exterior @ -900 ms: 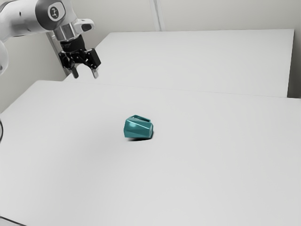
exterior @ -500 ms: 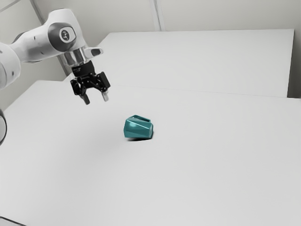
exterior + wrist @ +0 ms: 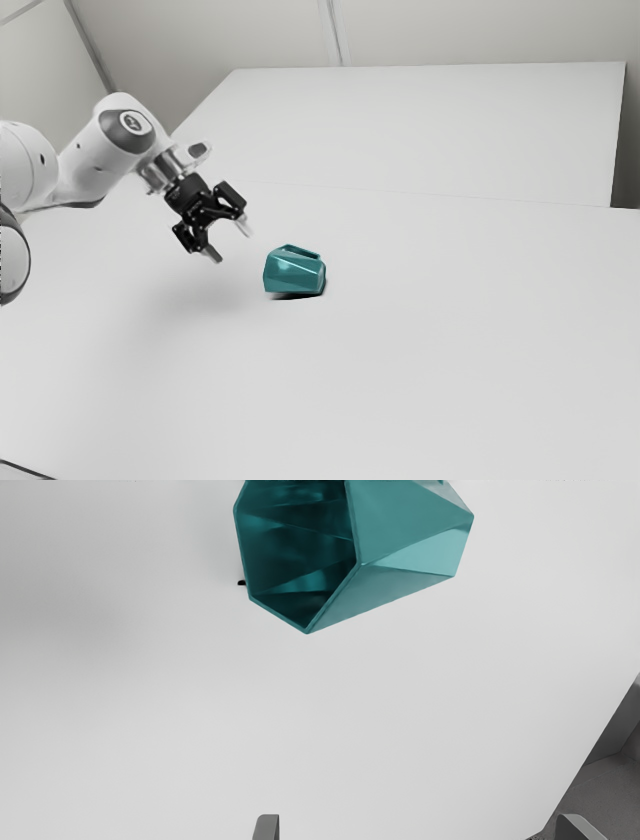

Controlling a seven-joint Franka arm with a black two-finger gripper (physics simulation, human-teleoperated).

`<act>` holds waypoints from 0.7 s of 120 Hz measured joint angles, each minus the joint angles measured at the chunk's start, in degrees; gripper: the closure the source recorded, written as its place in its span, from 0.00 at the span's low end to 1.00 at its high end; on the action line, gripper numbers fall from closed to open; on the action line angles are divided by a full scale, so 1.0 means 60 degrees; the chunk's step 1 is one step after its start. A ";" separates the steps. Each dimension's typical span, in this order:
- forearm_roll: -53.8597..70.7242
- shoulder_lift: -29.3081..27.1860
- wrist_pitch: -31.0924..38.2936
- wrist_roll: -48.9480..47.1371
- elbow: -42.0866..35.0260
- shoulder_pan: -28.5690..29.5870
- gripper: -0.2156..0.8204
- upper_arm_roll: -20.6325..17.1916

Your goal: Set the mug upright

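Teal mug (image 3: 295, 271) on its side on the white tabletop (image 3: 400, 350), nearest the exterior camera of the things described. Its handle (image 3: 303, 251) is uppermost, and the wrist view looks partly into its open mouth. It lies as it did in both earlier exterior pictures; the change is in the arm. The gripper (image 3: 232, 248) has descended from the exterior view's upper left and now stands near the mug, apart from it, its fingers (image 3: 267, 827) angled down toward the exterior view's right. They are set wide, with nothing between them.

Interpretation: an approach to the mug appears to be in hand, and the upright pose is not yet reached. The next move would call for closing the remaining gap and fitting the fingers around the body or handle, after which a turn would bring the mouth up. The faceted wall may rock or slide if one finger meets it first.

Surface: smooth, matt and pale, with a dark shadow under the mug and a softer one toward the arm. In the wrist view the tabletop ends at a slanting edge, with grey floor (image 3: 600, 800) beyond.

Room: behind the tabletop, a second white surface (image 3: 430, 130); farthest, a plain off-white wall (image 3: 480, 35) bearing a narrow upright strip (image 3: 336, 35).
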 joint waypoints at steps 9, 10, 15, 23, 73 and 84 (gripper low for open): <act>-0.0396 0.0262 0.0099 0.0292 -0.0026 0.0000 0.21 0.0021; -0.0433 0.0290 0.0112 0.0323 -0.0028 0.0000 0.21 0.0022; -0.0588 0.0420 0.0177 0.0477 -0.0034 -0.0001 0.21 0.0026; -0.0808 0.0613 0.0266 0.0706 -0.0047 -0.0001 0.21 0.0028; -0.1600 0.1268 0.1564 0.2665 0.0005 -0.0043 0.21 0.0029; -0.1766 0.1400 0.1737 0.3045 0.0015 -0.0089 0.21 0.0026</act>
